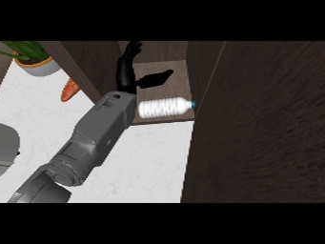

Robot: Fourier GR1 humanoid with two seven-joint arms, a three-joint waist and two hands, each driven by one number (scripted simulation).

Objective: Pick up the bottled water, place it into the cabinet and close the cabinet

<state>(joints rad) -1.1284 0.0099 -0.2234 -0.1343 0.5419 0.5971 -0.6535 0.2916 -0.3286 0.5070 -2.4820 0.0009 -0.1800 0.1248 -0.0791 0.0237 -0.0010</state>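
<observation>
Since the bottled water [163,107] lies sideways inside the cabinet [166,71] — light, ribbed, roll-prone — the left hand [131,71] above it hangs released, fingers straight.

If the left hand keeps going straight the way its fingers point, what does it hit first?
Probably the cabinet's back wall. The open left hand points up-view into the open cabinet, past the bottled water lying on the shelf beside the wrist. Depth is unclear.

Even, soft light; dim inside the cabinet [166,62].
</observation>
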